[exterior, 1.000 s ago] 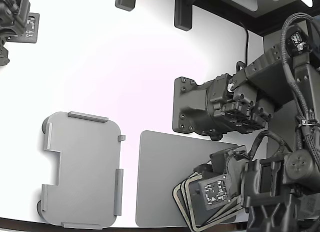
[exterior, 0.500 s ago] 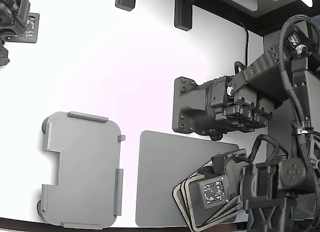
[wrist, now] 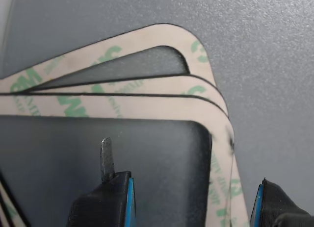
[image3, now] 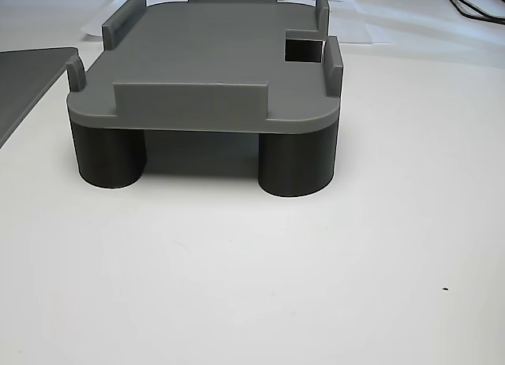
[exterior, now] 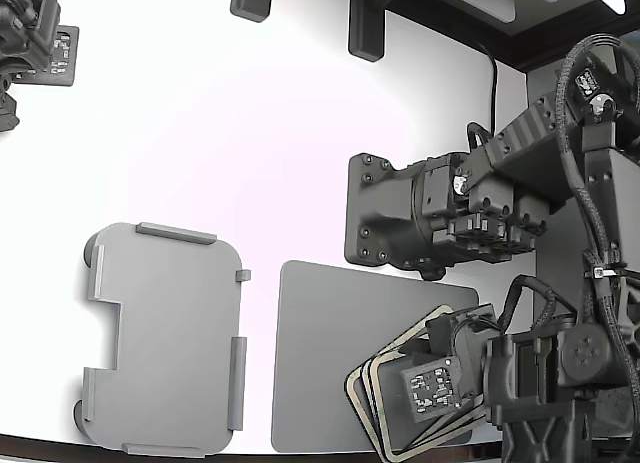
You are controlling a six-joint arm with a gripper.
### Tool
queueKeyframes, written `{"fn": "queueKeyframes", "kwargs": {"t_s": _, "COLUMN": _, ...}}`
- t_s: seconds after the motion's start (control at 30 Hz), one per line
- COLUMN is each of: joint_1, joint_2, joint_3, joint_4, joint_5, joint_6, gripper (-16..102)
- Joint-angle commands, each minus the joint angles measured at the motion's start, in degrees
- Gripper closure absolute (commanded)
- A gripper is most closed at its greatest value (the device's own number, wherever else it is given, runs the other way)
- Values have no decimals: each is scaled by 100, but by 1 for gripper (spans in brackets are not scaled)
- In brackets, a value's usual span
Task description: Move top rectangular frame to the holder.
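Three beige frames with green print lie fanned on the dark grey mat (exterior: 330, 353) at the exterior view's lower right, as a stack (exterior: 364, 388). In the wrist view the top frame (wrist: 147, 108) lies over the other two. My gripper (wrist: 191, 197) is open just above it. One finger (wrist: 105, 188), tipped with a thin blade, is over the frame's dark opening, and the other finger (wrist: 274, 207) is outside its side band. In the exterior view the gripper (exterior: 430, 388) hangs over the stack. The light grey holder (exterior: 160, 338) is empty at the left and also shows in the other view (image3: 205, 65).
A second arm holds a black plate (exterior: 385, 213) above the mat, near my wrist. Another dark device (exterior: 35, 38) sits at the exterior view's top left. Two black brackets (exterior: 365, 28) stand at the back edge. The holder stands on dark round legs (image3: 296, 164).
My wrist has shifted slightly down and right over the stack in the exterior view. The frames, mat and holder have not moved.
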Motion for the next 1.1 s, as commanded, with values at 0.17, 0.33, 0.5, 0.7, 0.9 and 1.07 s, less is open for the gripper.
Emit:
{"fn": "queueKeyframes", "kwargs": {"t_s": 0.17, "joint_1": 114, "joint_2": 18, "joint_3": -114, "joint_4": 0, "joint_5": -123, "joint_6": 255, "gripper": -14}}
{"fn": "queueKeyframes", "kwargs": {"t_s": 0.33, "joint_1": 141, "joint_2": 0, "joint_3": 0, "joint_4": -18, "joint_5": -149, "joint_6": 343, "gripper": -13}}
{"fn": "queueKeyframes", "kwargs": {"t_s": 0.5, "joint_1": 149, "joint_2": 9, "joint_3": 193, "joint_4": -114, "joint_5": -158, "joint_6": 352, "gripper": -12}}
{"fn": "queueKeyframes", "kwargs": {"t_s": 0.7, "joint_1": 149, "joint_2": 26, "joint_3": 369, "joint_4": -220, "joint_5": -220, "joint_6": 439, "gripper": 5}}
{"fn": "queueKeyframes", "kwargs": {"t_s": 0.9, "joint_1": 149, "joint_2": 35, "joint_3": 439, "joint_4": -229, "joint_5": -316, "joint_6": 501, "gripper": 12}}
{"fn": "queueKeyframes", "kwargs": {"t_s": 1.07, "joint_1": 158, "joint_2": 70, "joint_3": 571, "joint_4": -325, "joint_5": -334, "joint_6": 527, "gripper": 19}}
